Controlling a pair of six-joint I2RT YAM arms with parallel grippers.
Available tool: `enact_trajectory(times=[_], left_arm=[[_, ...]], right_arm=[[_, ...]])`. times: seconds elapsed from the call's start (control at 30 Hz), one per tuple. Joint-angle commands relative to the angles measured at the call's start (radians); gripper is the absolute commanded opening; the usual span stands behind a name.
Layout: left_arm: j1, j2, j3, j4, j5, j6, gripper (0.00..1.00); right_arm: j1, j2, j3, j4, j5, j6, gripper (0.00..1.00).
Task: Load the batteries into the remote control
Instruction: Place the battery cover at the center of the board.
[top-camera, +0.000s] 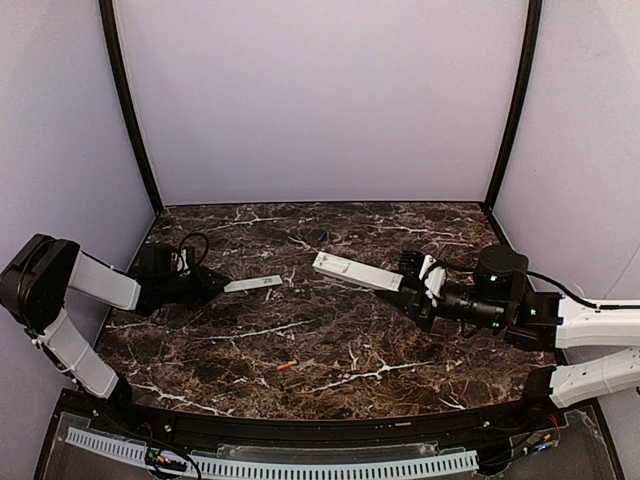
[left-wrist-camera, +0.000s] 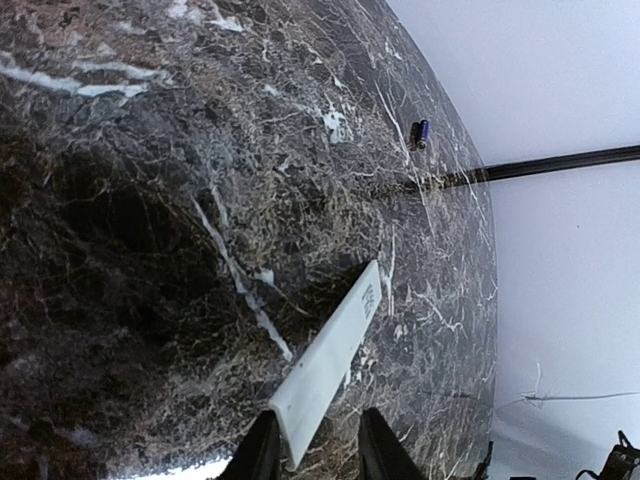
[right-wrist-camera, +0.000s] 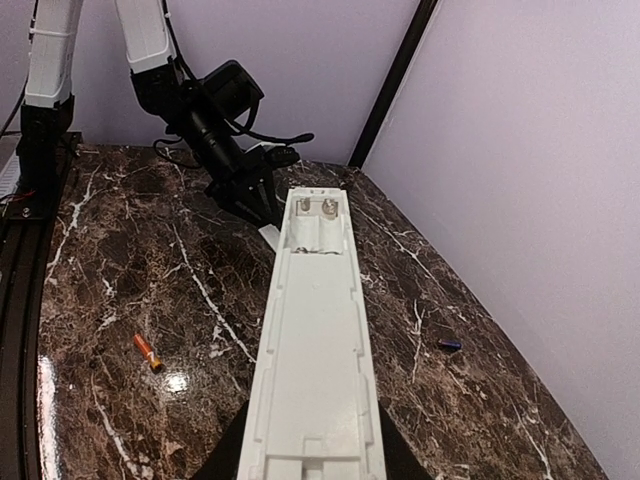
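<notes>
- Between the fingers of the right claw (right-wrist-camera: 312, 455) sits the near end of the remote control (right-wrist-camera: 312, 330). I have it clamped there, and the bar runs straight ahead, lifted clear of the table (top-camera: 330, 330).
- At the remote's far tip the battery bay lies open, with two metal contacts showing.
- Just past that tip is the left claw (left-wrist-camera: 315, 455), facing my right one. Its fingers (left-wrist-camera: 262, 450) stand apart with the near end of the cover strip (left-wrist-camera: 330, 360) between them. One finger is against the strip and a gap shows at the other.
- I cannot tell whether the strip rests on the marble.
- Ahead of the right claw, on the side toward the arm bases, the orange battery (right-wrist-camera: 147, 351) lies on bare marble with room all around it.
- Ahead on the opposite side, the dark blue battery (right-wrist-camera: 449, 344) lies close to the table's edge below the wall.
- Ahead of the left claw, beyond the strip's tip, the marble is open as far as that battery.
- A small grey marking near the strip's far end is too small for me to read.
</notes>
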Motion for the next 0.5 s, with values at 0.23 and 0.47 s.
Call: enact_trajectory(times=[0.23,0.47], left_arm=[[-0.041,0.028,0.072,-0.124,0.052,0.077,0.45],[-0.066,-0.149,0.027,-0.019,0.07,0.174,0.83]], right_arm=[[-0.016,0.008,0.019,0.025,-0.033,0.018,0.0],[-0.027,0.006,0.045,-0.047,-0.095,0.034,0.0]])
